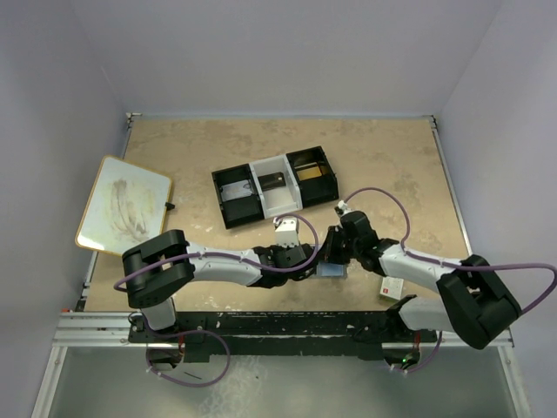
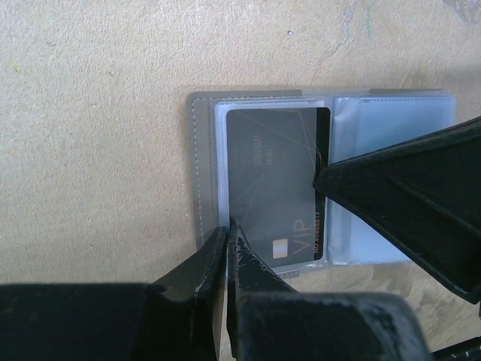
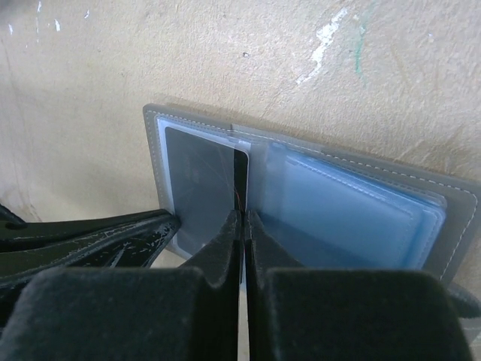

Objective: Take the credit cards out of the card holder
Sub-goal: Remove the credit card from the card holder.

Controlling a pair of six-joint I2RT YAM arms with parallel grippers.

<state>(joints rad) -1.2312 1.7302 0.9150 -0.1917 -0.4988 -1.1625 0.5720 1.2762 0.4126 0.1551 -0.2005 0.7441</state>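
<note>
Lying open and flat on the tan table (image 1: 392, 165), the grey card holder (image 2: 201, 165) sat near the front edge, between the two grippers. Its left panel carried a black card (image 2: 274, 180) marked VIP in a clear sleeve; the right panel showed pale blue sleeves. The left gripper (image 2: 228, 233) was closed tight, its tips pressed on the near corner of the left panel. The right gripper (image 3: 242, 218) was closed too, fingertips together at the card's edge beside the fold; whether they pinched that edge could not be told. Beyond the holder stood a black-and-white three-compartment tray (image 1: 275, 187). A smudged white board (image 1: 122, 205) lay far left, and a small white-and-red box (image 1: 392, 287) rested by the right arm.
</note>
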